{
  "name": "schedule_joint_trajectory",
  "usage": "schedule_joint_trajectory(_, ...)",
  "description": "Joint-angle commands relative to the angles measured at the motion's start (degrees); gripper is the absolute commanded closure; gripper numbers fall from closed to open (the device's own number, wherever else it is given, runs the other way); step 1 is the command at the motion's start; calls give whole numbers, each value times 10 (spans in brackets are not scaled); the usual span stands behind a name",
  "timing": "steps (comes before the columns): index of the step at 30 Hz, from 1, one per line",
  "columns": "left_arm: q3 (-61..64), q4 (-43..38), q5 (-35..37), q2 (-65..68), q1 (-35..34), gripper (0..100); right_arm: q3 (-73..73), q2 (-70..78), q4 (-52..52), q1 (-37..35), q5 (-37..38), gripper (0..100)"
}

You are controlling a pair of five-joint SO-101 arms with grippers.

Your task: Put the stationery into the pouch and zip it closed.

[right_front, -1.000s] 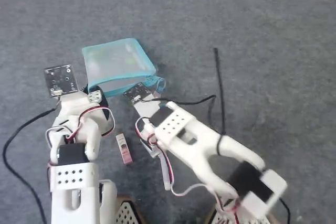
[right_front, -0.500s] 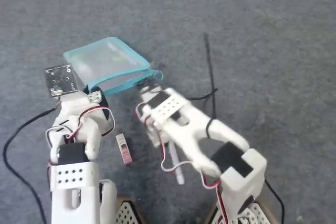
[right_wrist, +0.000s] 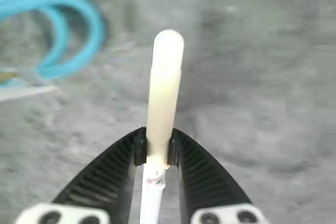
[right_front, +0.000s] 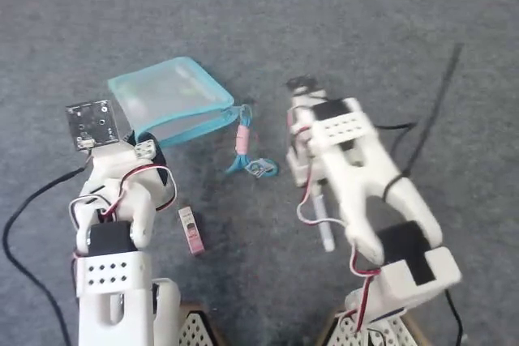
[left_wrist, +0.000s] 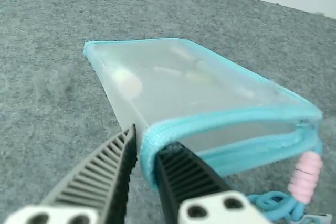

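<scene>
1. Pouch. The translucent teal pouch lies on the grey table, left of centre and toward the far side. Its teal zip edge faces near-right. Pale items show faintly through its wall in the left wrist view, but they are too blurred to identify. Whether the zip is open cannot be told.

2. Left gripper. It is clamped on the pouch's zip edge at the near-left corner, with one jaw on each side of the teal band.

3. Pull cord. It runs from the pouch's right corner toward the near side, first as pink beads, then as a teal loop carrying a small tag.

4. Pen. The right gripper is closed on the white pen, right of the cord. The rounded end projects past the fingertips (toward the far side). In the high view the pen's long axis runs roughly near-far beneath the arm, its other end toward the near side.

5. Other items. A small pink item lies on the table between the two arms, near side. A black cable crosses the right side.
</scene>
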Motion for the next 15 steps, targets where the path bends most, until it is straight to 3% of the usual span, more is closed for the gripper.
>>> schedule_joint_trajectory(1,-44,-1,9,-2,-2,988,-12,-39,-57,52,25,991)
schedule_joint_trajectory(7,-44,0,9,-2,-2,988,-2,-32,-109,56,32,990)
schedule_joint_trajectory(10,-44,0,9,-2,-2,988,1,-45,-95,56,88,986)
schedule_joint_trajectory(15,-44,0,-7,-2,-2,988,54,-102,-120,51,69,857)
